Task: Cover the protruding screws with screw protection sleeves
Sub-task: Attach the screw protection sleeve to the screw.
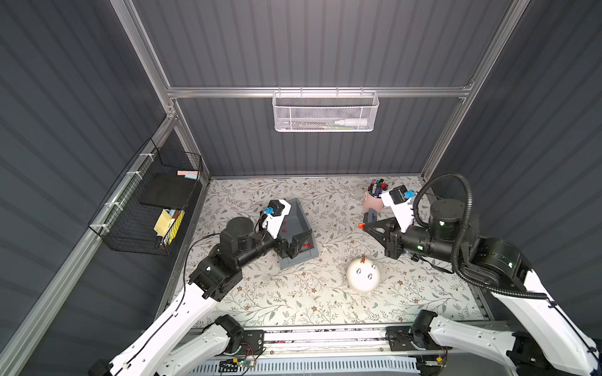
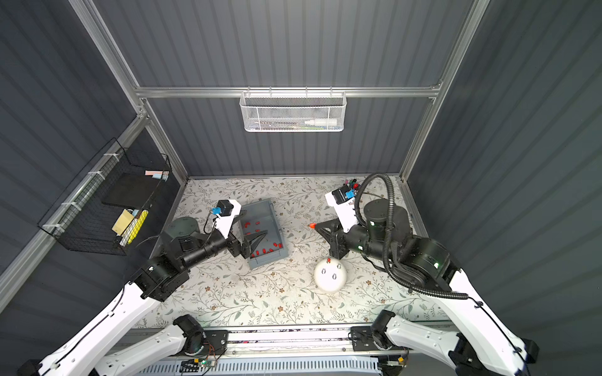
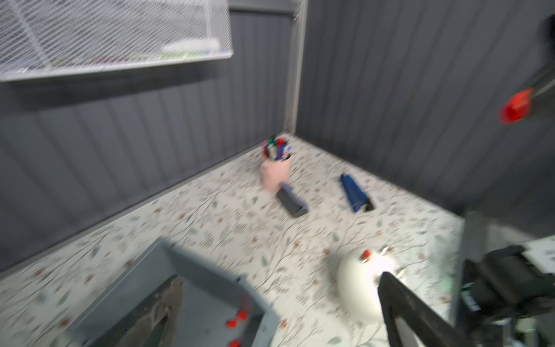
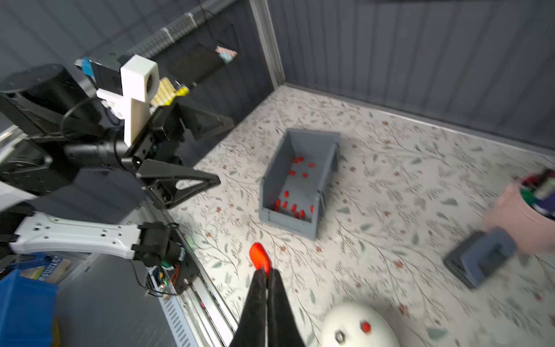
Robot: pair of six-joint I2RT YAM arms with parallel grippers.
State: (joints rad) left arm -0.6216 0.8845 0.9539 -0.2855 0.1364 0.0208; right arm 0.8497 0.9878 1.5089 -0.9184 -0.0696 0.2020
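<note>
— Right gripper (image 4: 265, 272)?
— Clamped on one red sleeve (image 4: 260, 255), off the table (image 4: 390, 180), apart from the white dome (image 4: 354, 312).
— Left gripper (image 4: 225, 150)?
— Jaws wide apart, above grey bin (image 4: 288, 223) holding loose sleeves (image 4: 292, 207).
— Screws (image 1: 370, 276)?
— On dome: one capped red, three bare.

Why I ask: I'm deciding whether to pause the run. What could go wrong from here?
1. The right gripper pinches the red sleeve only by its end. Pressed onto a bare screw, it might tilt or slip out.
2. Nothing steadies the white dome. The left gripper is open, away by the grey bin, so a push could shove the dome.
3. The fitted sleeve stands close to the bare ones, so the gripper might knock it.
</note>
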